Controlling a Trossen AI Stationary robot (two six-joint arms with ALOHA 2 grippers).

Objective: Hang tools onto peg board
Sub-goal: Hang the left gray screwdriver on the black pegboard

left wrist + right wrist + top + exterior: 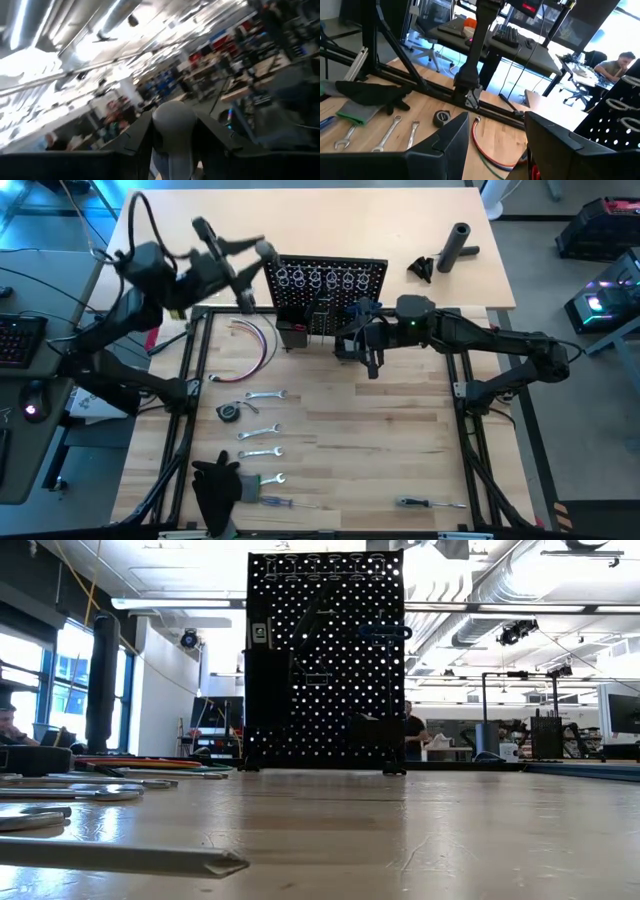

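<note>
The peg board [330, 288] stands upright at the table's far middle, also in the low view [325, 660], with a blue-handled tool [385, 632] hanging near its top. My left gripper [255, 262] is raised beside the board's top left corner, shut on a grey round-ended tool [172, 117]. My right gripper [371, 358] hovers open just in front of the board, nothing between its fingers [451, 140]. Silver wrenches [262, 425], a round tape measure [228, 412] and screwdrivers [430, 503] lie flat on the table. My left gripper pinches the grey tool between its two fingers [137, 135]. The tool's rounded end [166, 142] sticks out past the fingertips. The tool is lifted clear of the table, high in the air. The rest of it is hidden behind the gripper.
A bundle of coloured wires [262, 345] lies left of the board's foot. A black glove-like cloth [215, 485] sits at the near left. A black cylinder [458, 245] stands behind the board at the far right. The table's near right is bare wood apart from one screwdriver.
</note>
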